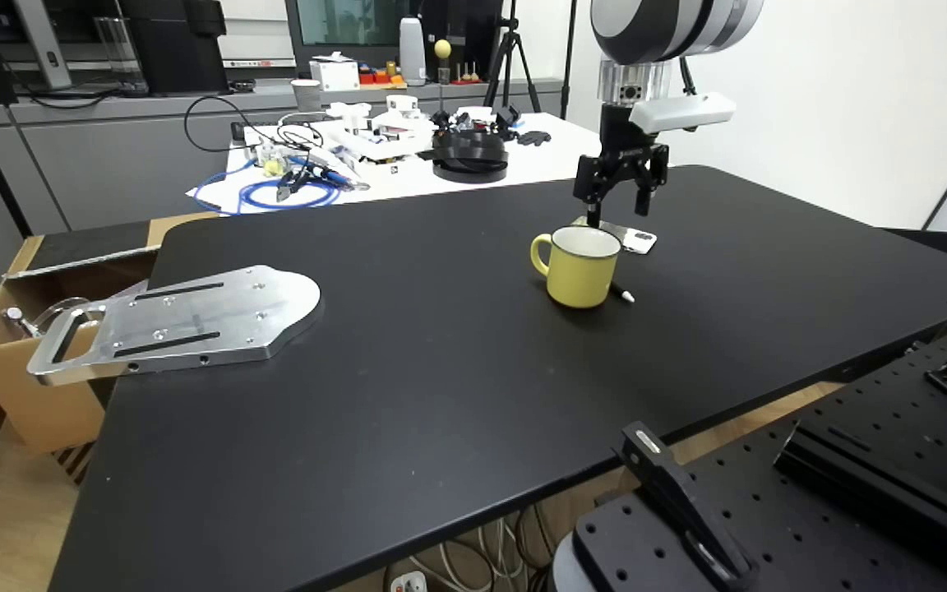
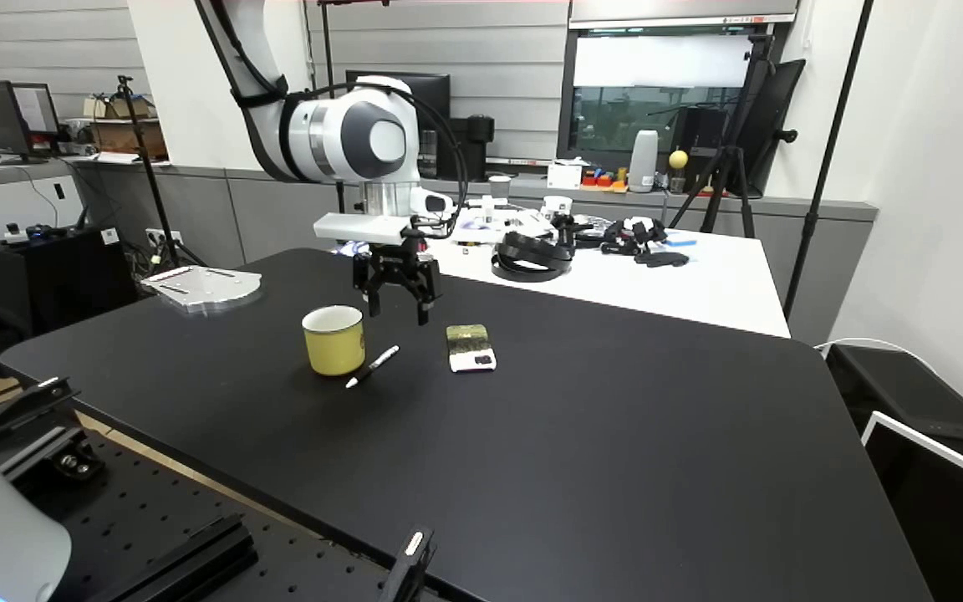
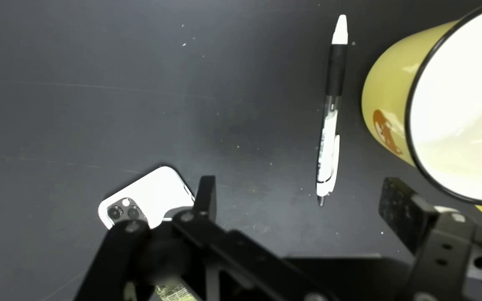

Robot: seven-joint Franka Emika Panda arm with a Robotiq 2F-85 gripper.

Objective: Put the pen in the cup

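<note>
The pen (image 3: 334,79), white with a black grip, lies flat on the black table just beside the cup. It shows whole in an exterior view (image 2: 373,367); in an exterior view (image 1: 624,293) the cup hides most of it. The cup (image 1: 582,275) is a pale-yellow mug with a dark rim and loop handle, standing upright; it also shows in an exterior view (image 2: 336,347) and, cut by the edge, in the wrist view (image 3: 391,92). My gripper (image 2: 399,313) is open and empty above the table. In the wrist view the pen's rear end points between the open fingers (image 3: 301,195).
A phone in a patterned case (image 2: 471,349) lies on the table close to the pen, partly behind a finger in the wrist view (image 3: 157,194). A silver metal plate (image 1: 194,321) lies at the table's far end. A white table (image 2: 720,259) with clutter stands behind.
</note>
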